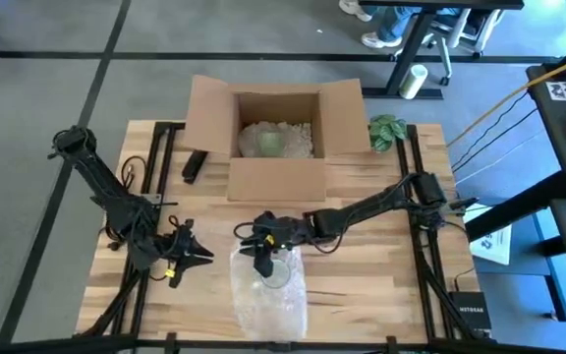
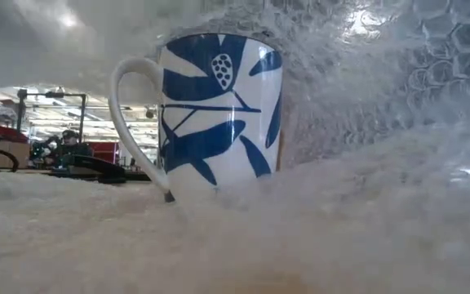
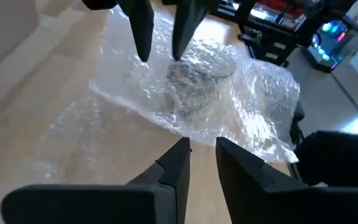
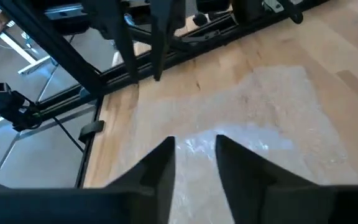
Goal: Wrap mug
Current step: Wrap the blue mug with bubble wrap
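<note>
A white mug [image 2: 219,106] with blue leaves stands upright on the table, its handle [image 2: 125,114] bare. Clear bubble wrap [image 1: 268,295] lies under it and is draped over its body; in the left wrist view the wrap covers the mug [image 3: 197,78]. My right gripper [image 1: 261,258] hangs open over the wrap's far-left part beside the mug, fingers [image 3: 143,43] pointing down. To the left of the wrap, my left gripper [image 1: 197,254] is open, low over bare wood and pointing at the mug. My right gripper's fingertips [image 3: 178,50] come down from above at the wrap [image 3: 160,81] just beside the covered mug. I cannot tell whether they touch it. Nothing shows pinched between the fingers [image 4: 163,165].
An open cardboard box [image 1: 273,133] with crumpled paper and a green item stands at the table's far middle. A black object [image 1: 195,165] lies left of it and a green leafy item [image 1: 388,131] to its right. Bare wood [image 1: 362,285] lies right of the wrap.
</note>
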Action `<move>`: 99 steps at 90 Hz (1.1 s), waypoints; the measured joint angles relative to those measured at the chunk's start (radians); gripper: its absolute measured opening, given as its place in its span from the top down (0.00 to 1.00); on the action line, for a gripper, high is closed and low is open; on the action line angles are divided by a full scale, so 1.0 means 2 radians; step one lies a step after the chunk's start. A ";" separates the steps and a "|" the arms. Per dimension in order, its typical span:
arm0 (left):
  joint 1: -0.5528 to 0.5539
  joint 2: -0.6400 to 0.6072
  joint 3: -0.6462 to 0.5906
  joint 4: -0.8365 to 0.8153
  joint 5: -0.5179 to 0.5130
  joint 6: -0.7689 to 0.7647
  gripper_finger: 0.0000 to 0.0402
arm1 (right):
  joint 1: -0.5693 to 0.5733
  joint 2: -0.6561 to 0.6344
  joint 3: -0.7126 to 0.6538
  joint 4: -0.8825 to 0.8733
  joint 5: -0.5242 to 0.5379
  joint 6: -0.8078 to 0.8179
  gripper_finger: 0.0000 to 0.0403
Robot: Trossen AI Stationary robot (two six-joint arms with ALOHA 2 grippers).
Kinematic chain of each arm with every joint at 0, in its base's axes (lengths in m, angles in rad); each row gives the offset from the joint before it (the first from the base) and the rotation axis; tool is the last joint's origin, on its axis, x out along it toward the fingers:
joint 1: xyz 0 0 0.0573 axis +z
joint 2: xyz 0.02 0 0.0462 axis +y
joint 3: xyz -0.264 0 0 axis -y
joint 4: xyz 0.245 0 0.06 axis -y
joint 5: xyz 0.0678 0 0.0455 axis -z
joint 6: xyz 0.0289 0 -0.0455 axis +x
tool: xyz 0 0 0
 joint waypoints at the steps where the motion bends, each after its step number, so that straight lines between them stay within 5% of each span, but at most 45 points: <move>1: 0.000 -0.002 0.000 -0.002 0.000 0.000 0.85 | 0.000 -0.001 0.000 0.001 0.000 -0.001 0.69; 15: 0.000 -0.018 0.000 -0.035 0.000 0.003 0.85 | 0.004 -0.015 0.033 -0.047 0.006 -0.028 0.67; 37: 0.000 -0.027 0.000 -0.054 -0.009 0.018 0.85 | 0.032 -0.019 0.201 -0.380 0.028 -0.042 0.96; 51: 0.001 -0.027 0.000 -0.056 -0.011 0.026 0.85 | 0.055 -0.019 0.271 -0.508 0.046 -0.004 0.99; 99: 0.034 -0.027 0.000 -0.070 0.020 0.046 0.85 | 0.085 0.046 0.265 -0.544 0.003 0.175 1.00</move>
